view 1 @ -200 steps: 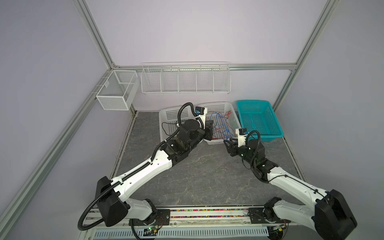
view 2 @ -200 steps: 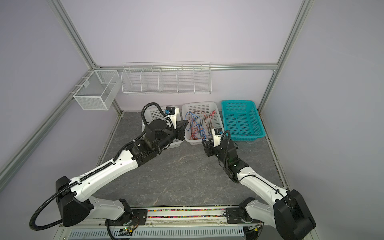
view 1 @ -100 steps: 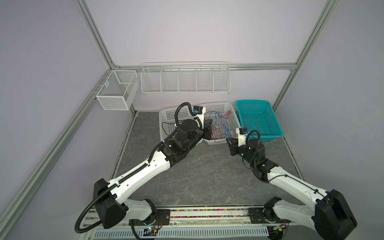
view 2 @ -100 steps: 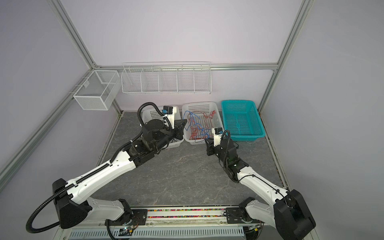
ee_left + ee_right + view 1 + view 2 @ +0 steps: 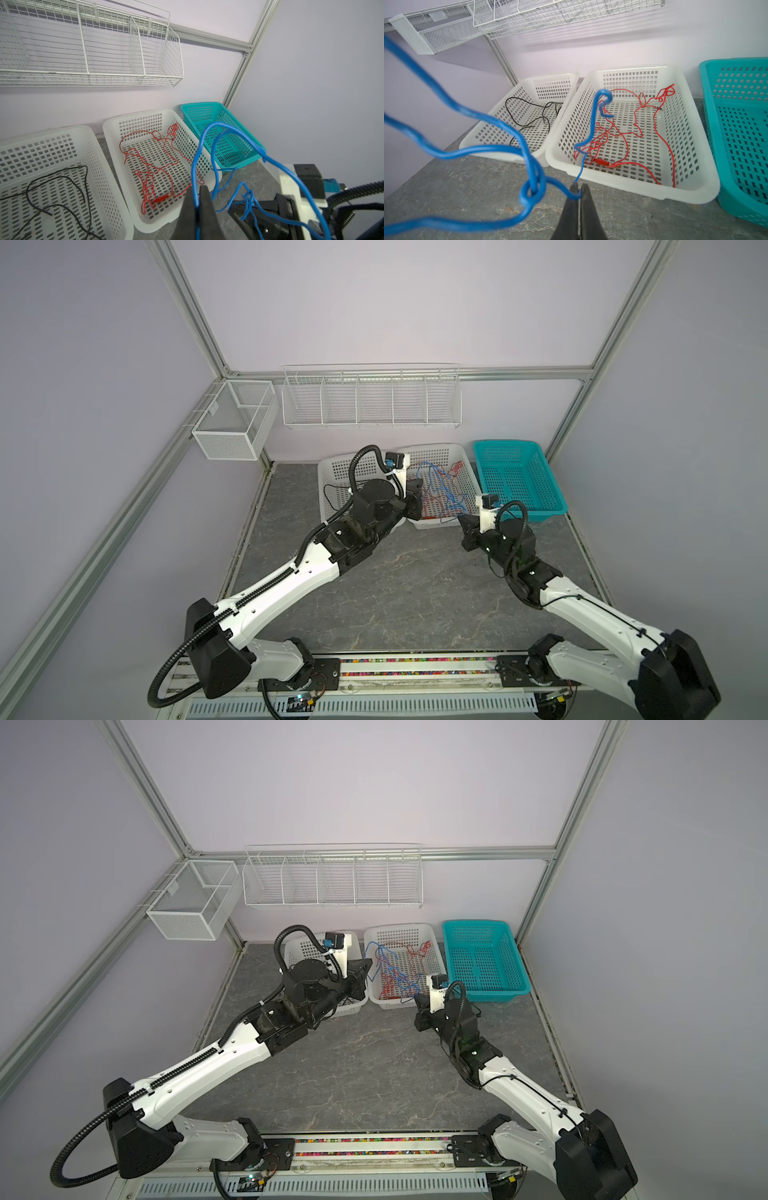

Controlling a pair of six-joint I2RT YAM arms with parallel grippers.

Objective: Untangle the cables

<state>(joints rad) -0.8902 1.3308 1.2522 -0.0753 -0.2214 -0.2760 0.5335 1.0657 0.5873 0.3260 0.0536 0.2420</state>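
A thin blue cable (image 5: 436,481) hangs in loops above the middle white basket (image 5: 440,446), strung between both grippers. At that basket's left wall, my left gripper (image 5: 420,501) is shut on a strand of it (image 5: 196,166), seen pinched in the left wrist view (image 5: 198,188). By the basket's front right corner, my right gripper (image 5: 461,519) is shut on another strand, close beside a knot (image 5: 532,191); the pinch shows in the right wrist view (image 5: 579,186). A red cable (image 5: 633,133) lies tangled in the middle basket. A black cable (image 5: 62,178) lies in the left white basket (image 5: 332,460).
A teal basket (image 5: 507,442) stands to the right of the white ones. A white wire shelf (image 5: 370,398) and a mesh box (image 5: 232,423) hang on the back wall and left rail. Grey marbled table (image 5: 395,593) spreads in front of the baskets.
My right gripper has shut on the blue cable near the basket's front corner. The left gripper has shifted slightly back and left, still holding its strand.
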